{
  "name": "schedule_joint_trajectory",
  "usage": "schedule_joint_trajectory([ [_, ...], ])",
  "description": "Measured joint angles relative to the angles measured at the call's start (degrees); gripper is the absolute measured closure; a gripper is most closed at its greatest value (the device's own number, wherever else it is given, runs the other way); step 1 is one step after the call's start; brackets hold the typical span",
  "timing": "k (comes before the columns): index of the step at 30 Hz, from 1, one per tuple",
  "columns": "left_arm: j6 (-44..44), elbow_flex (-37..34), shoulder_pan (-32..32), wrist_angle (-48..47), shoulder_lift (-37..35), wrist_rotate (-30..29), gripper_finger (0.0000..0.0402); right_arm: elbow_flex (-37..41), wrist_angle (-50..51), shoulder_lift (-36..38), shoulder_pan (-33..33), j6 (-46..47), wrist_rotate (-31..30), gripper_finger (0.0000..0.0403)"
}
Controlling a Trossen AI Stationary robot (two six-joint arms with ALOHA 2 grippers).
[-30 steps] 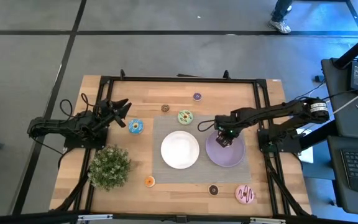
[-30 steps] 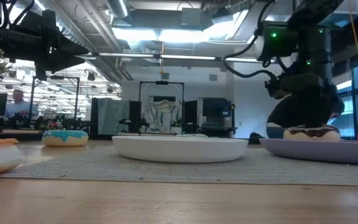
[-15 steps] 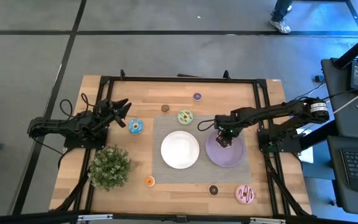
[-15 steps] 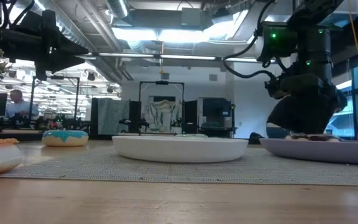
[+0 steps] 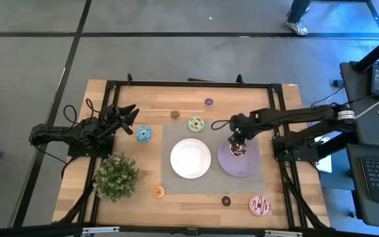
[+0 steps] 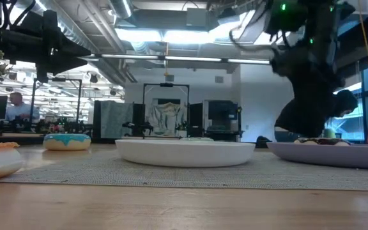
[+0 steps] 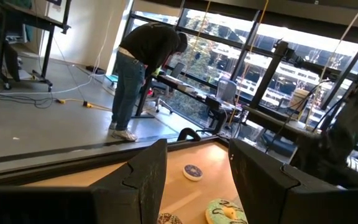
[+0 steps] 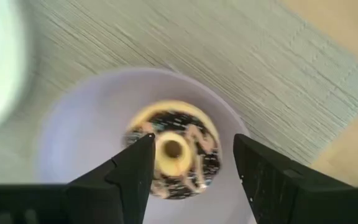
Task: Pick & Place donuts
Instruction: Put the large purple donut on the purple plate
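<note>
Above the purple plate point(image 5: 245, 164), right pincer point(image 8: 191, 163) gapes over brown donut point(image 8: 174, 151).

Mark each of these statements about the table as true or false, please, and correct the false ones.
1. A brown sprinkled donut lies on the purple plate. True.
2. The right gripper is shut on that donut. False: its fingers are open, one on each side above the donut, which lies free on the plate.
3. The white plate holds the green donut. False: nothing shows on the white plate; the green donut lies on the table beyond it.
4. The blue donut lies close to the left gripper. True.
5. The pink striped donut lies beside the potted plant. False: it lies near the table's opposite corner, on the right arm's side.
</note>
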State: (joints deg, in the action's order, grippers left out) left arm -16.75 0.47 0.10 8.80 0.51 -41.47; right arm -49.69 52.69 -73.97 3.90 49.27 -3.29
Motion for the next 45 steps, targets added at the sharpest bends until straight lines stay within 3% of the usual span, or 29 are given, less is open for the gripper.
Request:
schedule_joint_trajectory([
  [7,0.0,0.0,0.0,0.0,0.0,0.3,0.0233,-0.6,0.7,5.4,-7.0,9.7,12.5,0.0185],
  [14,0.0,0.0,0.0,0.0,0.0,0.3,0.0233,-0.5,0.2,5.5,-23.6,27.1,11.8,0.0185],
  [21,0.0,0.0,0.0,0.0,0.0,0.4,0.0233,-0.5,-0.1,5.1,-40.3,46.4,4.9,0.0185],
  [28,-2.3,0.0,0.0,0.0,0.0,0.6,0.0233,-0.5,-1.8,-0.9,-54.1,61.8,4.5,0.0185],
  [39,-6.7,0.0,0.0,0.0,0.0,0.6,0.0233,-0.5,-12.8,-12.8,-61.7,69.3,4.6,0.0185],
  [45,-6.6,0.0,0.0,-0.2,0.0,0.6,0.0233,-0.5,-13.8,-17.4,-62.6,70.4,8.3,0.0185],
])
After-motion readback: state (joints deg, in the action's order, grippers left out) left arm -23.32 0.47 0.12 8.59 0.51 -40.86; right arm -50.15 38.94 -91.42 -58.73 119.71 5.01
